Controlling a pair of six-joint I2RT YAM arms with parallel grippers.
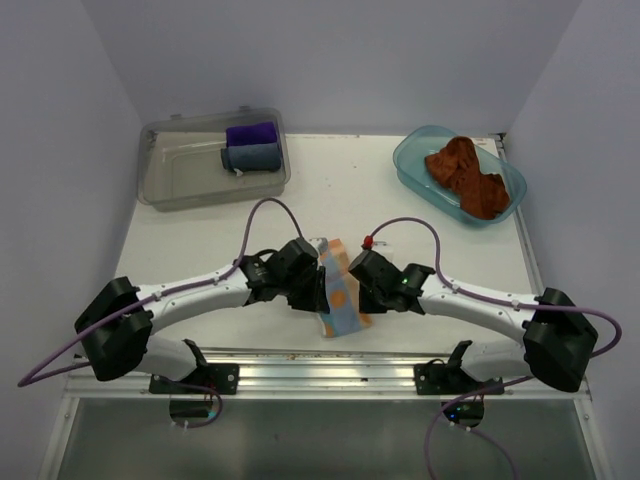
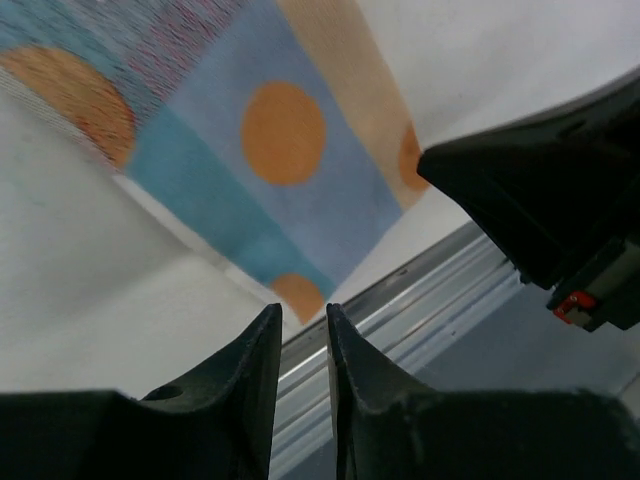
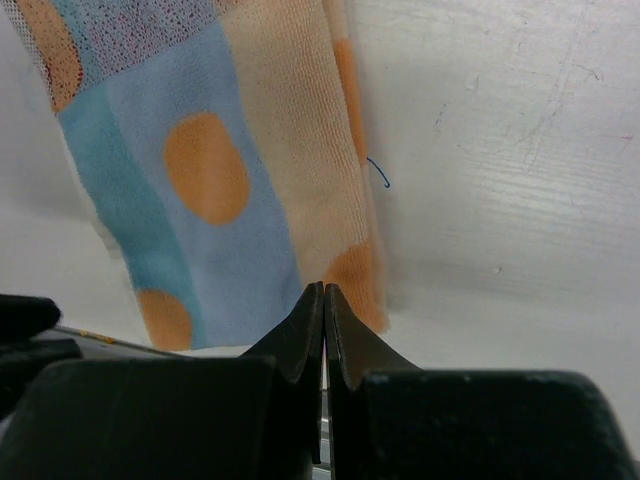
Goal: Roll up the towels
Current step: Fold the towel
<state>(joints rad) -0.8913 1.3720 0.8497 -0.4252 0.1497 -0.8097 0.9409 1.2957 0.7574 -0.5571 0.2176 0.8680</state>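
Observation:
The patterned towel (image 1: 340, 290) (image 2: 270, 150) (image 3: 220, 180), pale blue, orange and white, lies flat as a narrow strip near the table's front edge, between my two grippers. My left gripper (image 1: 316, 292) (image 2: 300, 308) sits at its left side, its jaws a narrow gap apart with nothing between them. My right gripper (image 1: 360, 285) (image 3: 324, 287) is shut, its tips over the towel's near orange corner; no cloth shows between them. The rust-brown towel (image 1: 465, 175) lies crumpled in a blue tub (image 1: 410, 160) at the back right.
A clear container (image 1: 160, 170) at the back left holds a rolled purple cloth (image 1: 250, 133) and a rolled grey-blue cloth (image 1: 252, 157). An aluminium rail (image 1: 330, 365) (image 2: 420, 300) runs along the front edge just below the patterned towel.

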